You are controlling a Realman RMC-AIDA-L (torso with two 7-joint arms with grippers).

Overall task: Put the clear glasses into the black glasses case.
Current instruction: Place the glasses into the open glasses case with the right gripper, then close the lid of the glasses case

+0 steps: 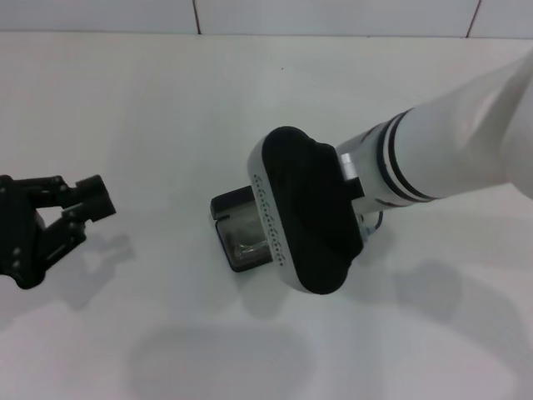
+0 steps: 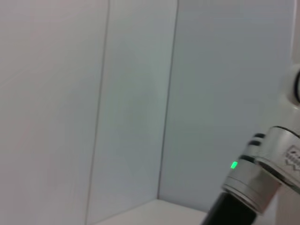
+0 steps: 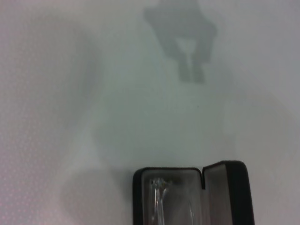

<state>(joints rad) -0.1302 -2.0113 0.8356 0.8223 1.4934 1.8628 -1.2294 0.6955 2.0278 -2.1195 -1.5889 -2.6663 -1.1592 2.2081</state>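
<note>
The black glasses case point(image 1: 226, 205) lies open at the middle of the white table. Its grey-lined tray holds the clear glasses point(image 1: 247, 242). My right gripper point(image 1: 308, 218) hangs directly over the case, and its black-and-white body covers most of it in the head view. In the right wrist view the open black glasses case point(image 3: 227, 187) sits at the frame's edge with the clear glasses point(image 3: 161, 197) lying inside. My left gripper point(image 1: 83, 212) is parked far off at the table's left, nearly closed and holding nothing.
The white table point(image 1: 166, 108) carries nothing else that shows. A tiled white wall point(image 1: 333, 15) runs along its far edge. The left wrist view shows only wall panels point(image 2: 131, 93) and part of an arm point(image 2: 255, 187).
</note>
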